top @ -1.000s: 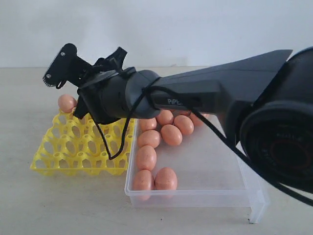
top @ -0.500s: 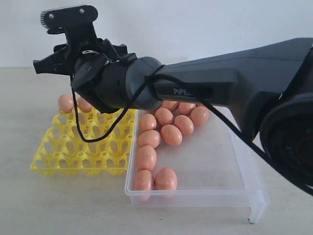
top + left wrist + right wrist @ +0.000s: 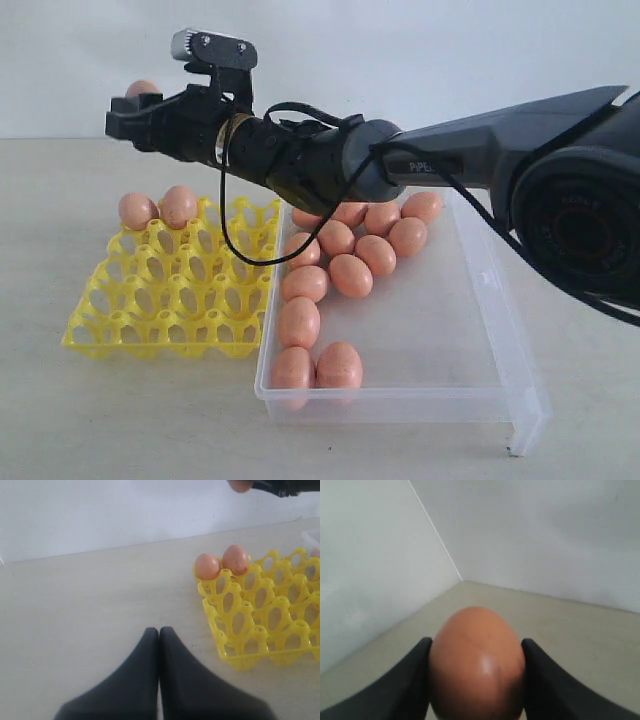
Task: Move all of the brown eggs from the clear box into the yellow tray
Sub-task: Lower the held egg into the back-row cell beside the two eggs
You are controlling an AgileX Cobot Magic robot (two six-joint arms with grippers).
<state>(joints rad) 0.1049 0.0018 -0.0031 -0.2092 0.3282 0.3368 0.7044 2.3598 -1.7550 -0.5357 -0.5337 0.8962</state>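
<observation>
My right gripper [image 3: 135,108] reaches across from the right and hangs high above the far left of the yellow tray [image 3: 170,290]. It is shut on a brown egg [image 3: 476,662], whose top shows above the fingers [image 3: 142,88]. Two brown eggs [image 3: 160,208] sit in the tray's far left cups, also seen in the left wrist view [image 3: 222,562]. Several more brown eggs [image 3: 340,262] lie in the clear box [image 3: 430,330], mostly along its left side. My left gripper [image 3: 159,631] is shut and empty over bare table near the tray's corner [image 3: 235,655].
The clear box's flange [image 3: 525,425] juts out at its near right corner. The box touches the tray's right edge. A pale wall [image 3: 400,50] stands behind the table. The right arm's cable [image 3: 235,240] loops down over the tray.
The right arm has risen, rolled its wrist and stretched further left and away, carrying the egg well above the tray. The second egg in the tray has come into view.
</observation>
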